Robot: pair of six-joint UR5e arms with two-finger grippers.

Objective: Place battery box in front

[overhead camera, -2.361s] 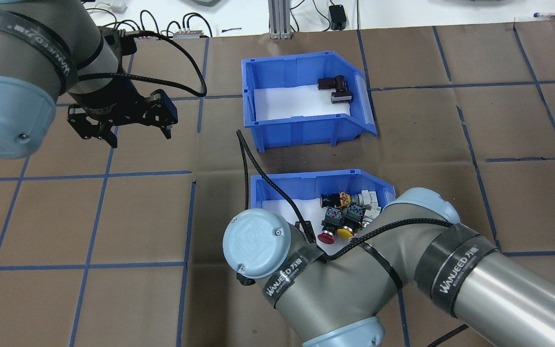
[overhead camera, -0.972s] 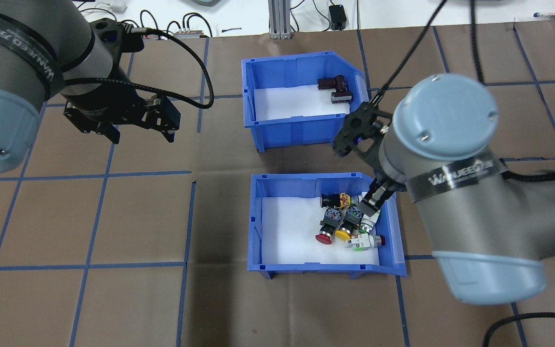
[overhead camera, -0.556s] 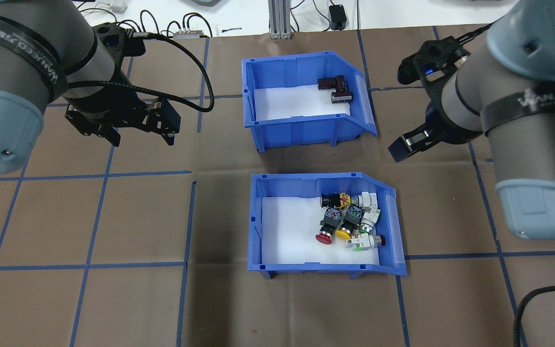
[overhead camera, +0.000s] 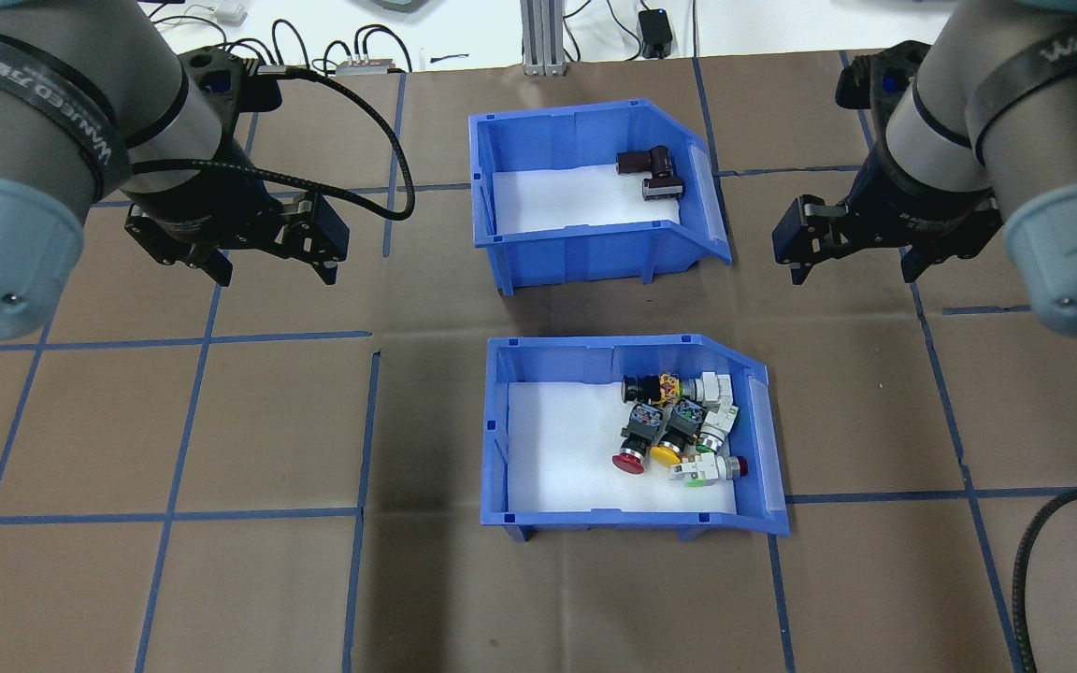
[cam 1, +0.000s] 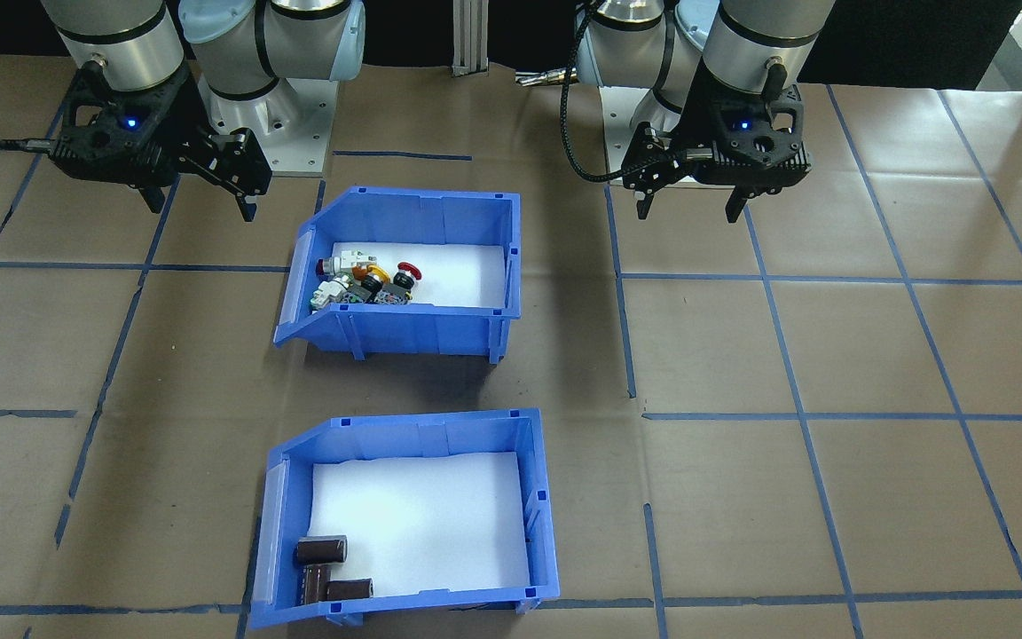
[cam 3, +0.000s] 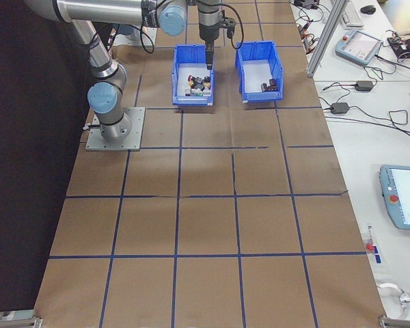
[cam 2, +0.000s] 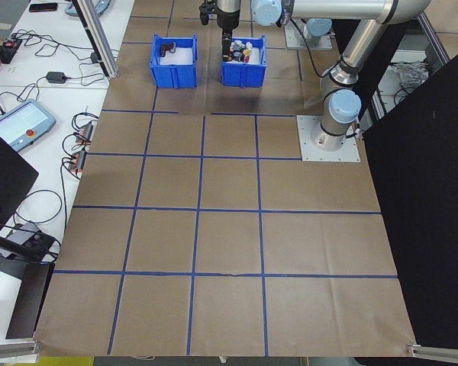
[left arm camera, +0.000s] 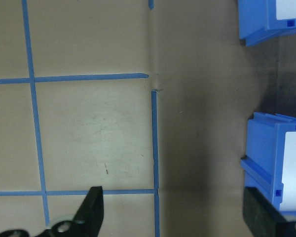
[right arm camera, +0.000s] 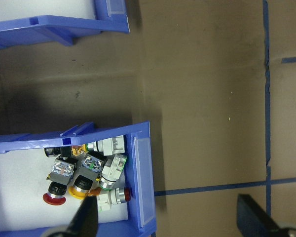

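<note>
Your right tool (overhead camera: 854, 259) has swung clear of the switch bin (overhead camera: 501, 425), spread wide and empty (like the left tool (overhead camera: 272, 264)), leaving the battery box (overhead camera: 585, 250) ungrasped.

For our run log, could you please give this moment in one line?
left gripper: open, empty | right gripper: open, empty | battery box: far row, untouched | switch box: near row

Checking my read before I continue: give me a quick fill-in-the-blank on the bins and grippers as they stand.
1. The battery box lies ___ from the robot than the switch bin.
2. The left gripper and the right gripper both hold ___.
3. The batteries lie at the box's ___ end.

Missing words: farther; nothing; sloped
</note>
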